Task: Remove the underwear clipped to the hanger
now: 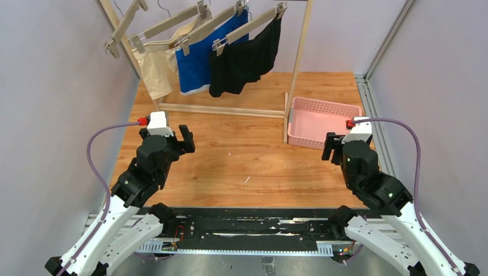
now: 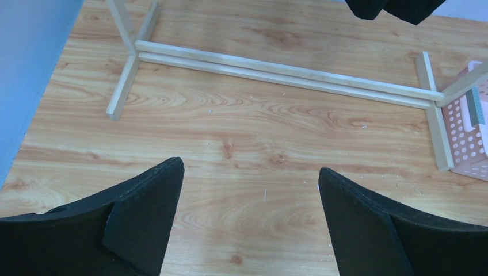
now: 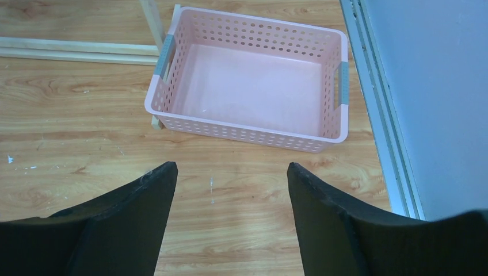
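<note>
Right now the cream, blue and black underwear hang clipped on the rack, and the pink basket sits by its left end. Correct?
No: the top view shows the pink basket by the rack's right end. The cream pair, blue pair and black pair of underwear do hang clipped there.

The left tool [image 2: 250,172] and right tool [image 3: 230,168] both gape wide, empty.

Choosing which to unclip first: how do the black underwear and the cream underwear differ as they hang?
The black underwear hangs rightmost on the rack, the cream underwear leftmost. The black one spreads wider along its hanger; the cream one looks narrower. Both are clipped to wooden hangers.
</note>
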Tool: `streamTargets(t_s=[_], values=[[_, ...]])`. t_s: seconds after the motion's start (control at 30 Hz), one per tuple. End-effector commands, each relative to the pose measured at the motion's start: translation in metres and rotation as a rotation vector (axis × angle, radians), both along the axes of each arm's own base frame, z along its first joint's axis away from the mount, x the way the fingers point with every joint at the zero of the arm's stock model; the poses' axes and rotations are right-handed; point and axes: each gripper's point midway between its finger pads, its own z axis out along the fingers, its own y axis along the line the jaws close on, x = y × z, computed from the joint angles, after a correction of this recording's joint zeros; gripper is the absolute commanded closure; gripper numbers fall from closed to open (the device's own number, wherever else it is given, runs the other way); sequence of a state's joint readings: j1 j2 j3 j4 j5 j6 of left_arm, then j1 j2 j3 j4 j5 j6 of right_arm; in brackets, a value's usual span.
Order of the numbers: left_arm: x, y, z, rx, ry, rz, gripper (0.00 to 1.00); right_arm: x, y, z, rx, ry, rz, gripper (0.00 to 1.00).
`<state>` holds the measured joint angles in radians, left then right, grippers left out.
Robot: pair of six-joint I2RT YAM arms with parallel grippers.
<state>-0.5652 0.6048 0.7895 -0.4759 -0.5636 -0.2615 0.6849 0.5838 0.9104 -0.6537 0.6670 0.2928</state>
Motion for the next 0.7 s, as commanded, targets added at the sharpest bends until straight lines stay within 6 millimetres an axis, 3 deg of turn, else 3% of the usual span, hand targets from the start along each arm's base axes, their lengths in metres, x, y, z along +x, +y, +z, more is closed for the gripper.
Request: streamTargets(t_s=[0.0, 0.4, 0.5, 0.67], values=[[-0.002, 0.004, 0.007, -0.018, -0.015, 0.024, 0.02, -0.002, -0.005, 0.008, -0.001, -0.013, -0.024, 0.27], [-0.001, 0.001, 0.010, -0.019, -0.019, 0.006, 0.02, -0.004, -0.004, 0.007, 0.015, -0.017, -0.010, 0.25], [0.007, -0.018, 0.030, -0.021, -0.037, -0.080, 0.02, -0.003, 0.002, 0.005, 0.013, -0.010, 0.021, 0.25], [0.024, -0.053, 0.091, -0.023, -0.072, -0.221, 0.02, 0.000, 0.013, -0.001, 0.001, 0.009, 0.075, 0.24]])
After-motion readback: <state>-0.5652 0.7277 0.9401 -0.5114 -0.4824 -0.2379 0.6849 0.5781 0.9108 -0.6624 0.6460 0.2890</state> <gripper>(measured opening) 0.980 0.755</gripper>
